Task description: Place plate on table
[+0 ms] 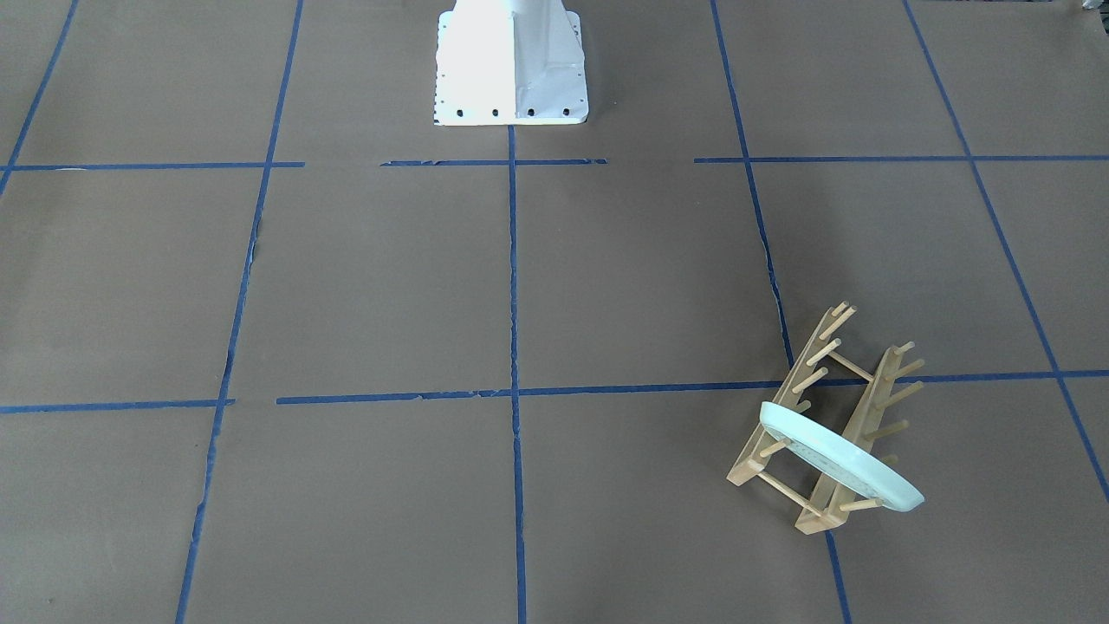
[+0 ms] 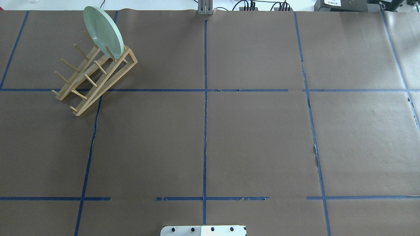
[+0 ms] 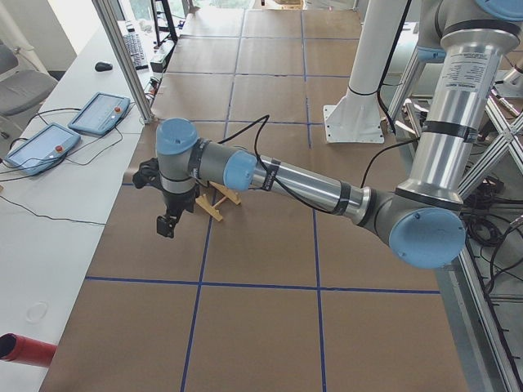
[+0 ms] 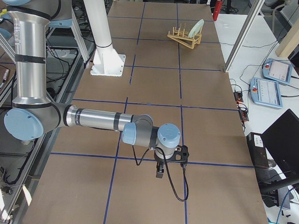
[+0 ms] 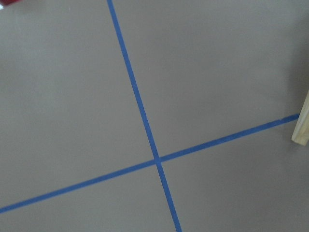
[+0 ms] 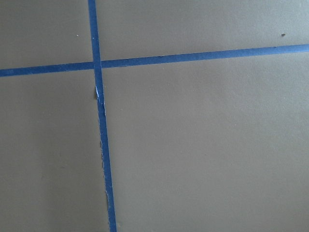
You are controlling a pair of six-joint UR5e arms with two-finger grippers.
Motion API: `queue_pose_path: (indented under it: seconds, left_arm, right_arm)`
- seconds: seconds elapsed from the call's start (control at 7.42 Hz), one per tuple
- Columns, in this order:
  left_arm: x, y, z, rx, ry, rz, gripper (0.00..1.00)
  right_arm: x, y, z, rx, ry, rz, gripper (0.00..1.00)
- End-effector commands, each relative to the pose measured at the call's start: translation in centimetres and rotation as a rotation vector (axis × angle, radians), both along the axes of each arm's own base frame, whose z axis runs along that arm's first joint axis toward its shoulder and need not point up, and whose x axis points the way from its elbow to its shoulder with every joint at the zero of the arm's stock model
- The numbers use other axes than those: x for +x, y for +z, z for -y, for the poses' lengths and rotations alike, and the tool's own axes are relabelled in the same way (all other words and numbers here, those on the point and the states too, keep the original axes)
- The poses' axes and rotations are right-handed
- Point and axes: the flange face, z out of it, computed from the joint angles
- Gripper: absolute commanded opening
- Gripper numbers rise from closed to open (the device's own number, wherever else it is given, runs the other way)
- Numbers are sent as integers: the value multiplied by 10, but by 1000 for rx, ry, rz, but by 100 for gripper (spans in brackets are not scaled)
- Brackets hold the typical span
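Observation:
The pale mint-green plate (image 1: pixel 836 459) stands on edge, tilted, between the pegs at one end of the light wooden rack (image 1: pixel 858 407). It shows at the far left in the overhead view (image 2: pixel 102 31) and far back in the exterior right view (image 4: pixel 197 27). The table (image 2: pixel 256 137) is brown paper with blue tape lines. My left gripper (image 3: pixel 167 224) hangs over the table close to the rack (image 3: pixel 214 204); it is open. My right gripper (image 4: pixel 160 173) hangs over bare table, far from the plate; it is open. The right wrist view shows only table.
The white robot base (image 1: pixel 511 69) stands at the table's middle edge. A corner of the rack (image 5: pixel 301 125) shows in the left wrist view. Teach pendants (image 3: pixel 78 122) lie on a side bench beyond the table, and a red object (image 3: pixel 20 347) lies near its corner.

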Motion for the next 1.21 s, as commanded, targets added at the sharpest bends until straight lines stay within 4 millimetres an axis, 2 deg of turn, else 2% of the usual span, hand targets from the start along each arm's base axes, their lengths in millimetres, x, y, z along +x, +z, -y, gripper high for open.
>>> queue_pose_path:
  seconds: [0.0,0.13,0.27,0.4,0.54,0.81,0.94,1.08]
  left_arm:
    - [0,-41,8,46,-197,-122,100]
    - [6,-62,8,-17,-349,-247,100]
    - [51,-77,4,7,-356,-350,100]
    - [91,-83,-6,-29,-366,-459,100]
    - [127,-94,-14,-130,-413,-592,100]
    - [192,-109,-34,-313,-492,-836,100]
    - [226,-120,-33,-423,-578,-911,100]
    - [253,-120,-33,-475,-639,-994,98]
  right_arm:
    - [0,0,0,0,0,0,100]
    - [0,0,0,0,0,0,100]
    - [0,0,0,0,0,0,100]
    - [0,0,0,0,0,0,100]
    - [0,0,0,0,0,0,100]
    - [0,0,0,0,0,0,100]
    - [0,0,0,0,0,0,100]
    - [0,0,0,0,0,0,100]
